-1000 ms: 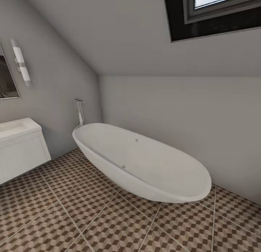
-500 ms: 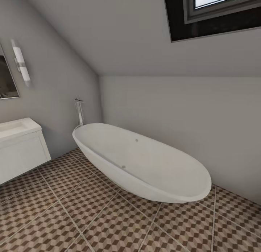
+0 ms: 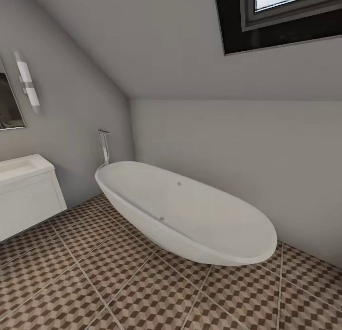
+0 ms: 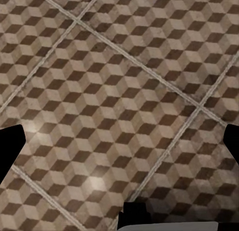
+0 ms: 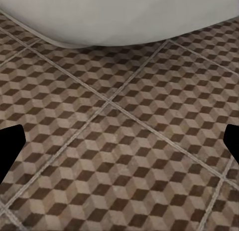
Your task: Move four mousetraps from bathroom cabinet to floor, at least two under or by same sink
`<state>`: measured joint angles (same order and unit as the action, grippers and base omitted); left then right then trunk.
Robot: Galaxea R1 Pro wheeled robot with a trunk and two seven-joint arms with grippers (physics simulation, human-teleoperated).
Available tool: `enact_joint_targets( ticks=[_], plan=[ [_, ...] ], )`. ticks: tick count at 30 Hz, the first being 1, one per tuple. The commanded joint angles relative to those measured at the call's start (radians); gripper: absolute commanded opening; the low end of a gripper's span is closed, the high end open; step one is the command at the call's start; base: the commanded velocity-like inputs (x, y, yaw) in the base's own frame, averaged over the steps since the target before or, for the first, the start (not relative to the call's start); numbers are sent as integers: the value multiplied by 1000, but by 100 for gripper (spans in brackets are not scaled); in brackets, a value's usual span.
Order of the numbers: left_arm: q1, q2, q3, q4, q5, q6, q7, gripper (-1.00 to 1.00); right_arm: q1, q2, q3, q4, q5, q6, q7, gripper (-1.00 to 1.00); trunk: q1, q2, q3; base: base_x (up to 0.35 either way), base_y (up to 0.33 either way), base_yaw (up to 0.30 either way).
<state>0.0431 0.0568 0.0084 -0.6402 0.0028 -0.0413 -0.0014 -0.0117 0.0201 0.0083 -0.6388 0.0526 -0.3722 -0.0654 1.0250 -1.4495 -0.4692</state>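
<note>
A bathroom under a sloping grey ceiling is being shown from the head view. An oval white bathtub [image 3: 190, 211] is being seen at the middle, standing on the bathroom floor [image 3: 142, 292], whose large square tiles are printed with a brown, beige and white cube pattern and parted by pale grout lines. A chrome tap [image 3: 103, 147] is standing at the bathtub's far end, by the corner of the walls. At the left edge, one end of the bathroom sink [image 3: 21, 166] is being seen on top of a white vanity [image 3: 28, 202] hung on the wall, with bare floor beneath it. Above it, a tubular wall light [image 3: 27, 83] and the edge of a mirror [image 3: 8, 104] are being shown. A dark-framed skylight [image 3: 280, 16] is set in the slope at upper right. In the left wrist view, the left pincer [image 4: 119, 141] is being held wide apart, its dark fingertips [image 4: 11, 141] showing at both edges, with only patterned floor [image 4: 119, 91] between and ahead of them. In the right wrist view, the right pincer [image 5: 119, 143] is likewise spread wide over the floor [image 5: 129, 156], with the bathtub's white underside [image 5: 119, 16] lying ahead of it.
</note>
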Motion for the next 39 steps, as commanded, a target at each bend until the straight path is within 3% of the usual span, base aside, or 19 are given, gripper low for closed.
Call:
enact_joint_targets(
  ticks=[1,39],
  plan=[
    [0,0,1,-1,0,-2,0,100,-1,0,1,1,6,-2,-7,100,0,0,-1,0,0,0],
    [0,-6,1,4,0,-2,0,100,-1,0,1,1,6,-2,-7,100,0,0,-1,29,14,0]
  ],
)
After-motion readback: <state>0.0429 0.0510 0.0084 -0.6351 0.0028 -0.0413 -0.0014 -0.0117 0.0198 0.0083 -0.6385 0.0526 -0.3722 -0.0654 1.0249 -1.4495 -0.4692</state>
